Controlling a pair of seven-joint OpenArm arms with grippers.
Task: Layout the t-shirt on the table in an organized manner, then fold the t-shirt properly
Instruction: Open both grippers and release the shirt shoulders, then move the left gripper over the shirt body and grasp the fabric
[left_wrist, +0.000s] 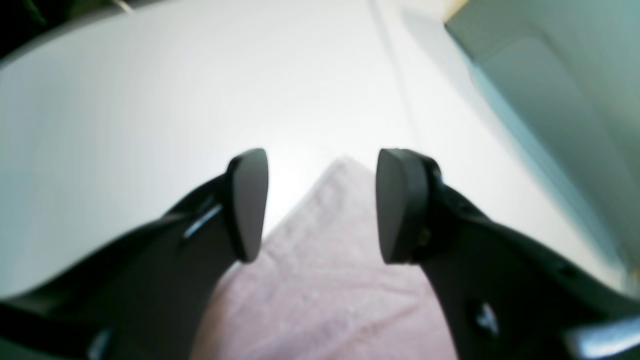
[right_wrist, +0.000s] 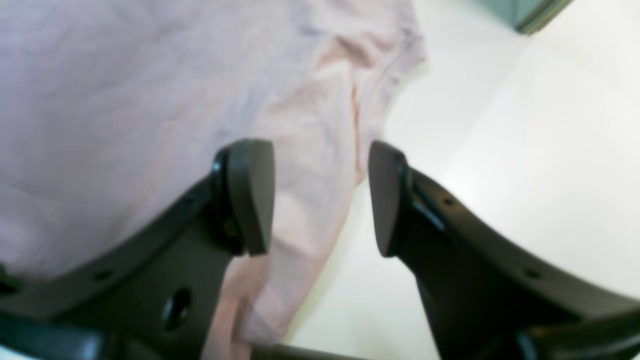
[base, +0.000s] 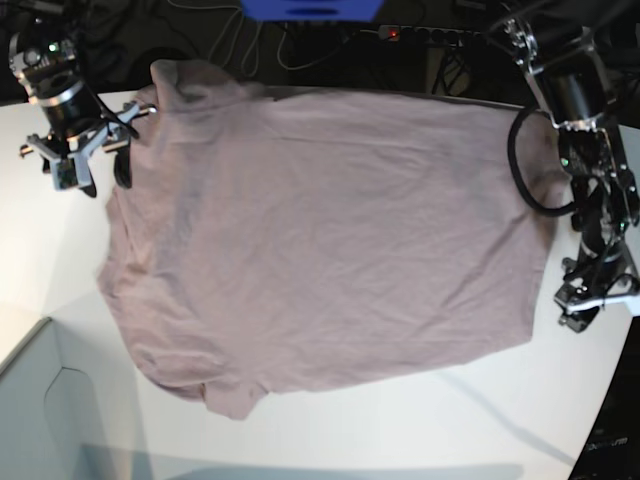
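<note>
The mauve t-shirt (base: 320, 240) is spread flat across the white table (base: 420, 420). The left gripper (left_wrist: 320, 205) is held with jaws apart above a shirt corner; the right gripper (right_wrist: 320, 197) is likewise spread, nothing being grasped.

Robot lab: white table (base: 40, 250), cables (base: 250, 45), power strip (base: 430, 33) behind.

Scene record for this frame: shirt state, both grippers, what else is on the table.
t-shirt: spread flat on the table, lightly wrinkled, near-left corner bunched
left gripper: open, above a shirt corner, holding nothing
right gripper: open, over the shirt's edge, holding nothing
other: pale box corner at the base view's lower left
fold: not started
</note>
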